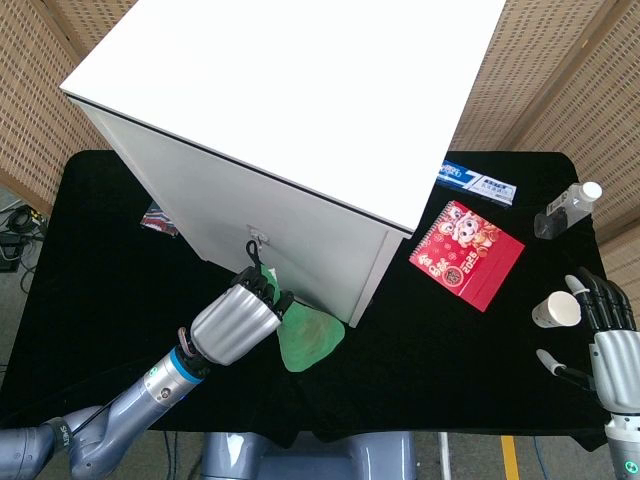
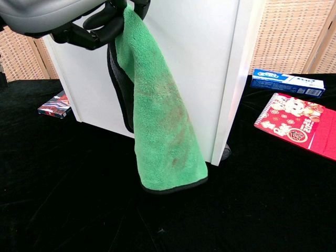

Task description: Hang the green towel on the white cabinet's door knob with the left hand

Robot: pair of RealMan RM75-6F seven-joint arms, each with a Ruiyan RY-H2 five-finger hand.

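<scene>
The green towel [image 2: 163, 115] hangs down long in front of the white cabinet [image 2: 184, 58], gripped at its top by my left hand [image 2: 68, 21]. From the head view my left hand [image 1: 238, 322] is just below the small metal door knob [image 1: 257, 237], and the towel's [image 1: 310, 338] black hanging loop rises from the fingers and nearly reaches the knob. Whether the loop touches the knob I cannot tell. My right hand [image 1: 608, 330] is held above the table's right edge with its fingers apart, holding nothing.
A red notebook [image 1: 466, 254], a toothpaste box [image 1: 477, 181], a small clear bottle [image 1: 567, 208] and a white cup [image 1: 556, 310] lie right of the cabinet. A small printed packet [image 2: 54, 104] lies at the cabinet's left foot. The table [image 1: 100, 260] is covered in black cloth.
</scene>
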